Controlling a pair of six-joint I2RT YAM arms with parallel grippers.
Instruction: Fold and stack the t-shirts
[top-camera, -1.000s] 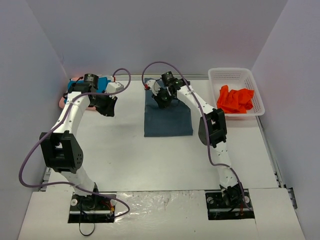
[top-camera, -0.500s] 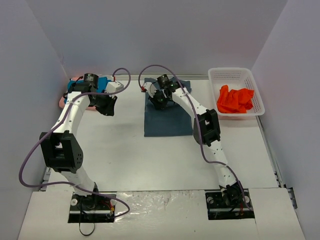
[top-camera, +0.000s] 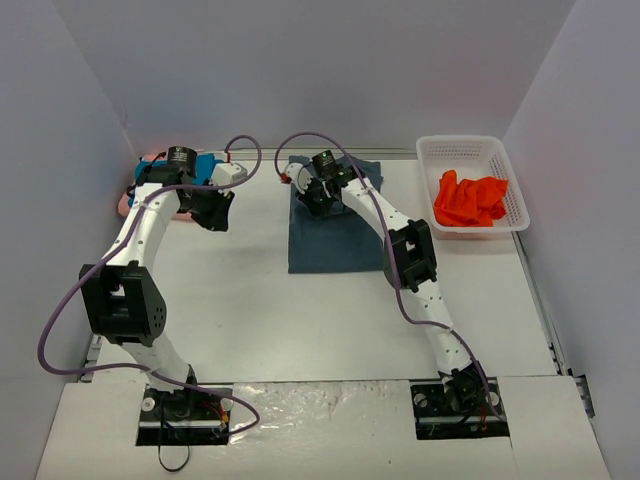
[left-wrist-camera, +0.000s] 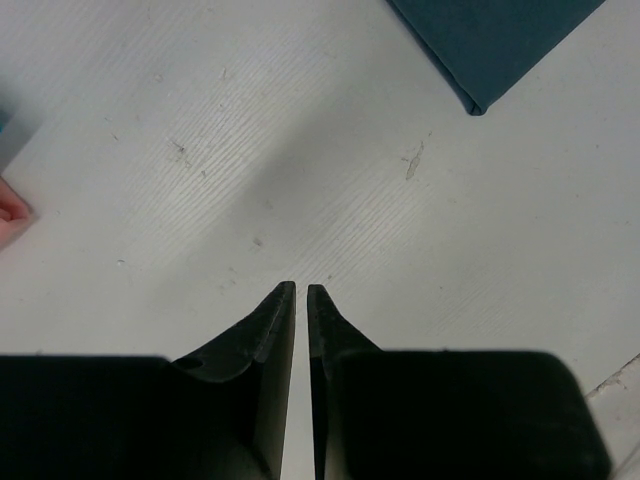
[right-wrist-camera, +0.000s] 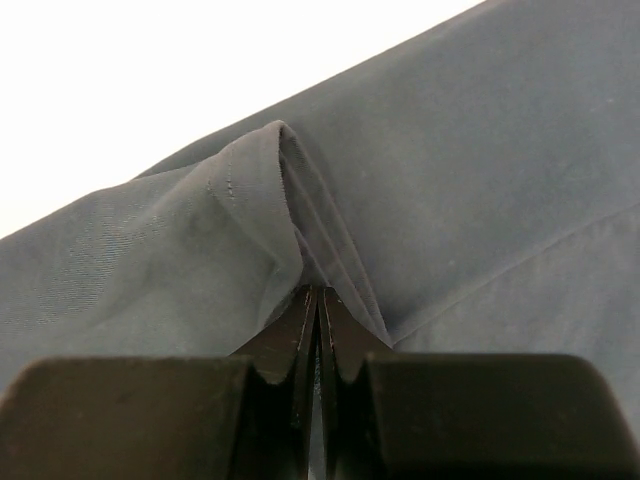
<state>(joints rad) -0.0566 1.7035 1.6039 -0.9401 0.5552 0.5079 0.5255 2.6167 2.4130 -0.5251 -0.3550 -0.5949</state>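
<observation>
Dark blue-grey t-shirt (top-camera: 340, 235) on the far middle of the table (top-camera: 250, 310), folded into a long shape. Long way running from far to near, toward the robot. Far end a bit rumpled and turned.

Right claw (right-wrist-camera: 318, 298) at that far end, on its left part. Shut tight on a little ridge of the dark cloth, pinched up between the two tips. Rest of the shirt lying flat, on the near side of the claw. So probably a pull toward the near end next, to fold the long shape in half. Needs a lift first, or else a drag and a crumple.

Left claw (left-wrist-camera: 301, 290) well apart, off to the left, over bare table. Almost shut, only a thin slit between the tips, nothing in it. One corner of the dark shirt far up in its view, not touching. Right arm much nearer, already on the shirt.

Teal-blue t-shirt (top-camera: 205, 165) and pale pink t-shirt (top-camera: 126, 203) at the far left corner, behind the left arm, teal on top of pink as far as can be told. Orange-red t-shirt (top-camera: 470, 200) crumpled in the white basket (top-camera: 465, 143) at the far right, not yet folded.
</observation>
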